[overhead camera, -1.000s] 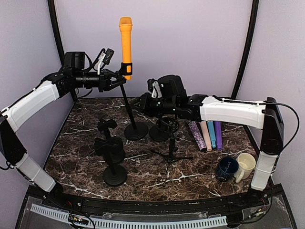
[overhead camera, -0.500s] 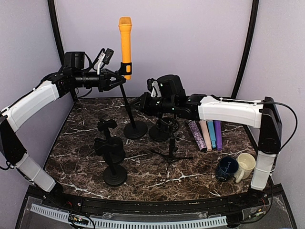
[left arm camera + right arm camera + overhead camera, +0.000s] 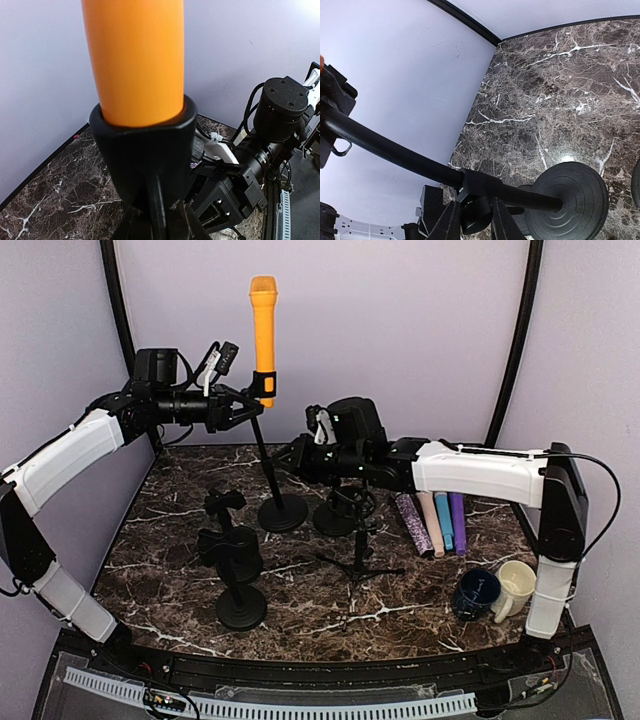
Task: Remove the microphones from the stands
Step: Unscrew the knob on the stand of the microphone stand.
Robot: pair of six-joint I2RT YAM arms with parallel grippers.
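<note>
Left tool reaches in level from the left, its jaws nearly closed and pinching the black plastic clip at the narrow stem under its cup. The right tool, also almost shut, grips the thin black metal stand pole at a collar lower down, above the round black base on the dark marble table.

The orange cylindrical microphone sits in that clip at the top of the pole, directly above the left tool and touching only the clip. Its long axis runs close to vertical. The capped end points up toward the back wall's upper part, and the lower end sticks out below the clip. Nearly the whole orange body stands bare above the clip.

Neither tool holds the microphone itself. The left arm is much the nearer, just beneath it; the right is well below on the pole. As I judge it, the microphone must come out upward along its own axis. With the stand braced as it is, one tool would have to let go and take the orange body from the side above the clip.
</note>
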